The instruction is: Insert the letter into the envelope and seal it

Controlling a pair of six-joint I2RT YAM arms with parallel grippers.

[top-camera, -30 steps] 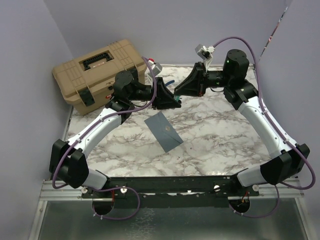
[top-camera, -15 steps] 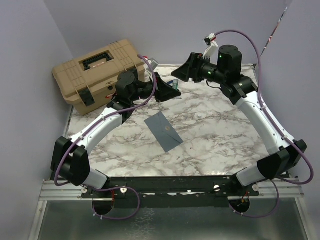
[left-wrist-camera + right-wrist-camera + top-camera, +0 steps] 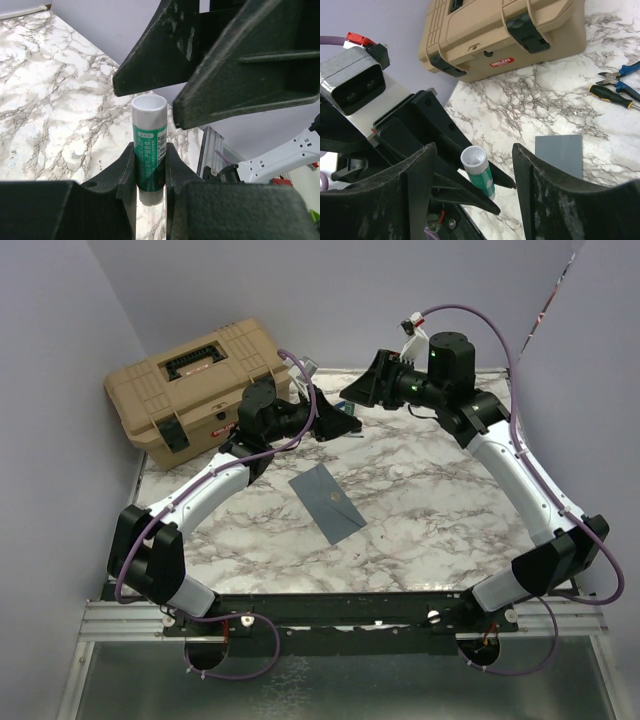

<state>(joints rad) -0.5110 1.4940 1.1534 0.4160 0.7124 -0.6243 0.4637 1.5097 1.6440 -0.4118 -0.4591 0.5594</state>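
The blue-grey envelope (image 3: 328, 502) lies flat on the marble table, flap folded down over it; its corner also shows in the right wrist view (image 3: 559, 152). The letter is out of view. Above the table's far side, my left gripper (image 3: 333, 422) (image 3: 150, 165) is shut on a green-and-white glue stick (image 3: 149, 145) (image 3: 479, 170). The stick's white end points at my right gripper (image 3: 360, 390) (image 3: 474, 150). That gripper stands open, a finger on each side of the white end without touching it.
A tan toolbox (image 3: 195, 385) (image 3: 520, 30) sits at the back left. Blue-handled pliers (image 3: 615, 80) and a black-and-yellow screwdriver (image 3: 612, 97) lie on the table near it. Purple-grey walls close in on the left, back and right.
My right gripper has opened off the glue stick's end and pulled back a little toward the far wall. The left gripper keeps the stick and has shifted slightly back.
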